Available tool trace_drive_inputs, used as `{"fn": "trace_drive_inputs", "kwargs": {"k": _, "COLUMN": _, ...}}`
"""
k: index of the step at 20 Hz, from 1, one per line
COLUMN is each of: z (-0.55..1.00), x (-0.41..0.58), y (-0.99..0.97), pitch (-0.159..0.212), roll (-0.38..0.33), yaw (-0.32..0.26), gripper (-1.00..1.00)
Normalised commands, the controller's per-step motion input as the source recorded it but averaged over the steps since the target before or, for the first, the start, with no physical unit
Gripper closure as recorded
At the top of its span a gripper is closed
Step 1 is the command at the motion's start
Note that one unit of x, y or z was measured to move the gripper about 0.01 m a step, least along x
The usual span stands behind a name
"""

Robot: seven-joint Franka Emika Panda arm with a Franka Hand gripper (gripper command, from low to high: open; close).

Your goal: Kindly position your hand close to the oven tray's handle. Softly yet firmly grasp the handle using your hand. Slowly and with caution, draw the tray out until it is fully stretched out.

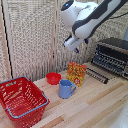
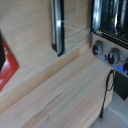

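My hand hangs in the air in the exterior view, well above the wooden table and up and to the exterior view's left of the black-and-silver toaster oven. It holds nothing; its dark-blue fingers are open. The oven tray shows as thin dark bars in the oven's open front. The oven door lies folded down with its long dark bar toward the table. In the wrist view I see the door's bar, the oven's knobs and shiny bars inside the oven. A dark fingertip of the hand is at the wrist view's left edge.
On the table stand a red basket at the exterior view's left, a red bowl, a blue mug and an orange box beside the oven door. A black cable runs below the knobs. A slatted screen stands behind.
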Motion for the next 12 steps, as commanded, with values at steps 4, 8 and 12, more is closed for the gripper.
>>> {"fn": "trace_drive_inputs", "kwargs": {"k": 4, "z": -0.1, "x": -0.073, "y": -0.62, "pitch": -0.023, "roll": -0.308, "yaw": 0.051, "gripper": -1.0}}
{"fn": "trace_drive_inputs", "kwargs": {"k": 8, "z": -0.33, "x": 0.0, "y": -0.6, "pitch": -0.006, "roll": -0.266, "yaw": 0.053, "gripper": -1.0}}
{"fn": "trace_drive_inputs", "kwargs": {"k": 12, "z": -0.4, "x": 0.004, "y": -0.6, "pitch": -0.01, "roll": -0.192, "yaw": 0.036, "gripper": -1.0}}
